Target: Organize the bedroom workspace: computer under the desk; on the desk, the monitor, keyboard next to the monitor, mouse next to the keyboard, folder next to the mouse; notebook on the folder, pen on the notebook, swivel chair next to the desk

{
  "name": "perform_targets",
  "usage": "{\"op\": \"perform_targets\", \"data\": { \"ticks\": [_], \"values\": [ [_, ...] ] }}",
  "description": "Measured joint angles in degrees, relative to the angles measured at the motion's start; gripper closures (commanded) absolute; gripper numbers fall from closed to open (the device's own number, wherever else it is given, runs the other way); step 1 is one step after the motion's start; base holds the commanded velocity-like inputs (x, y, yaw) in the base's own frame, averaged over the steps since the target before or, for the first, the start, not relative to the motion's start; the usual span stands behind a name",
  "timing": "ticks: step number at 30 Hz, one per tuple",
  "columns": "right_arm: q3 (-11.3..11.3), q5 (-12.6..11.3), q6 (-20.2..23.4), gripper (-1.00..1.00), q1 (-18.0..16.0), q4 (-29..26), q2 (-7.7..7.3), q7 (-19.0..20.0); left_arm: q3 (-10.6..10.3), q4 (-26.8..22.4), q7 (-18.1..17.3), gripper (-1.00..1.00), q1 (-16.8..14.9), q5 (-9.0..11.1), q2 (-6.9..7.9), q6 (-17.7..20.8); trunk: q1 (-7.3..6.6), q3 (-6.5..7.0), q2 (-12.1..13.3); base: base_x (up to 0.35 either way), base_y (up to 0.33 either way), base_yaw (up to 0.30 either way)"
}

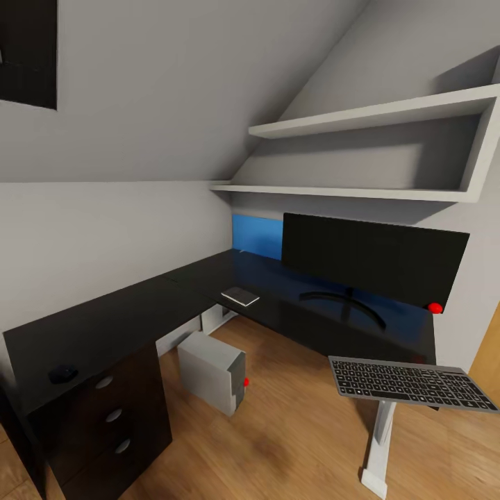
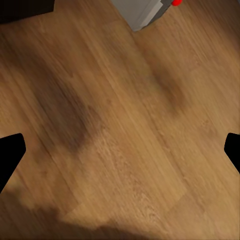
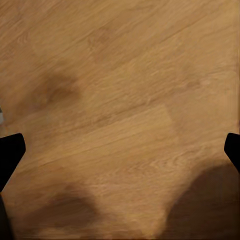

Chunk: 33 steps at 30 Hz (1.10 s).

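In the head view the black L-shaped desk runs along two walls. The monitor stands on its right wing. The keyboard lies at the front right corner, overhanging the edge. A dark grey notebook rests near the inner corner, and the mouse sits on the left wing. The grey computer stands on the floor under the desk; its corner shows in the left wrist view. My left gripper and right gripper both hang open over bare wood floor. The folder, pen and swivel chair are out of view.
Two white wall shelves hang above the monitor under the sloped ceiling. Dark drawers with round knobs fill the left end of the desk. A white desk leg stands below the keyboard. Wood floor lies open in front.
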Motion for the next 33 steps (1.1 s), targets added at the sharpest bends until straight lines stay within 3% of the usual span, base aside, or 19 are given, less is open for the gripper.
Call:
{"op": "perform_targets", "data": {
  "ticks": [2, 7, 12, 16, 19, 20, 21, 23, 25, 33],
  "values": [
    [0.00, 0.24, -0.36, -1.00, -0.01, -0.22, -0.25, 0.11, 0.00, 0.08, 0.00, -1.00, 0.00, 0.00, -0.08, 0.00, 0.00, 0.00, 0.00, 0.000, 0.000, 0.000],
    [0.66, 1.65, -12.32, -1.00, -0.01, -0.37, -0.42, 0.53, 0.00, 0.15, -0.01, -1.00, 0.00, 0.00, -0.14, -0.10, 0.00, 0.00, 0.00, 0.000, 0.000, 0.000],
    [1.92, 4.40, -20.62, -1.00, -0.01, -0.35, -0.28, 2.20, 0.00, 0.16, -0.01, -1.00, 0.00, 0.00, -0.15, -0.17, 0.00, 0.00, 0.00, 0.000, 0.000, 0.000],
    [4.43, 6.67, -21.10, -1.00, 0.00, -0.28, -0.26, 3.33, 0.00, 0.16, -0.01, -1.00, 0.00, 0.00, -0.15, -0.18, 0.00, 0.00, 0.00, 0.000, 0.000, 0.000],
    [6.02, 8.26, -21.06, -1.00, 0.00, -0.14, -0.17, 1.74, 0.00, 0.16, 0.01, -1.00, 0.00, 0.00, -0.21, -0.18, 0.00, 0.00, 0.00, 0.000, 0.000, 0.000],
    [6.96, 9.86, -21.02, -1.00, 0.00, -0.14, -0.16, 0.94, 0.00, 0.16, 0.00, -1.00, 0.00, -0.02, -0.22, -0.18, 0.00, 0.00, 0.00, 0.000, 0.000, 0.000],
    [9.52, 13.98, -21.03, -1.00, 0.00, -0.12, -0.14, 0.19, 0.00, 0.16, 0.02, -1.00, 0.00, -0.01, -0.23, -0.18, 0.00, 0.00, 0.00, 0.000, 0.000, 0.000],
    [12.83, 19.67, -21.54, -1.00, 0.00, -0.32, -0.13, -0.36, 0.00, 0.16, 0.05, -1.00, 0.00, -0.06, -0.27, -0.21, 0.00, 0.00, 0.00, 0.000, 0.000, 0.000],
    [14.37, 22.34, -23.06, -1.00, 0.00, -0.35, 0.04, -0.62, 0.00, 0.16, 0.07, -1.00, 0.00, -0.06, -0.28, -0.24, 0.00, 0.00, 0.00, 0.000, 0.000, 0.000],
    [15.46, 24.06, -26.91, -1.00, 0.00, -0.26, 0.99, -0.69, 0.00, 0.16, 0.08, -1.00, 0.00, -0.06, -0.30, -0.26, 0.00, 0.00, 0.00, 0.000, 0.000, 0.000]
  ]
}}
